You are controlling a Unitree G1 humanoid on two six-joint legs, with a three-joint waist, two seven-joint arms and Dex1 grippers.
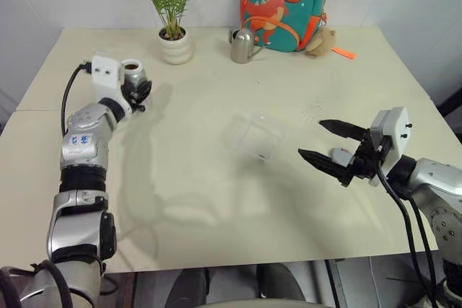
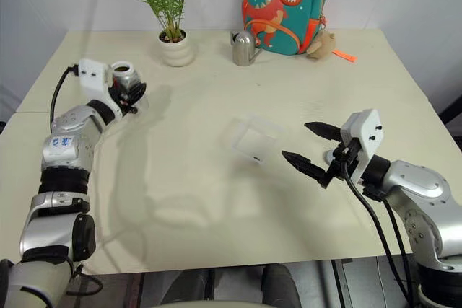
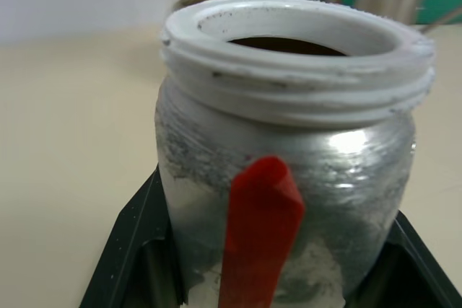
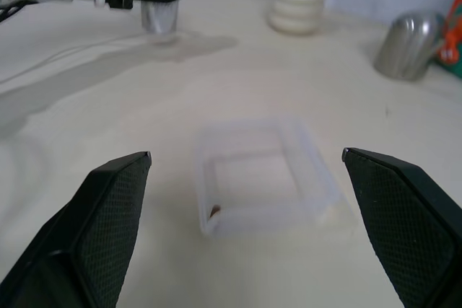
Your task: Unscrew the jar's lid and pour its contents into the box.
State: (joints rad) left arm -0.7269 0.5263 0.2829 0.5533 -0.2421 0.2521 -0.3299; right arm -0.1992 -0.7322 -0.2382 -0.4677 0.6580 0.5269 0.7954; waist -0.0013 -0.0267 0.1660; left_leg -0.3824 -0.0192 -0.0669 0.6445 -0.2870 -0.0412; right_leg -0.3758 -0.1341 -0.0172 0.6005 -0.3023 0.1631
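The jar [image 3: 289, 178] is held upright in the left gripper [image 1: 137, 91], whose black fingers are clamped against its sides, out over the left part of the table [image 1: 216, 207]. Its white threaded mouth is uncovered, a dark interior is seen through the opening, and a red streak runs down its side in the left wrist view. The box [image 1: 254, 135] is set on the table near the middle, well apart from the jar and to its right; it is a shallow clear tray, and a small dark bit [image 4: 215, 210] is seen lying inside it against one wall. The right gripper [image 1: 328, 142] is held just beside the box on its right, above the table, with its two fingers spread wide apart and nothing between them; in the right wrist view the box is seen between the two fingertips, farther off. A small grey round object [image 1: 341, 156], possibly the lid, is seen just behind the lower finger, though what it is cannot be told for certain. Along the far edge of the table a potted plant [image 1: 173, 12], a metal watering can [image 1: 243, 46] and a teal dinosaur backpack [image 1: 285, 5] are stood in a row.
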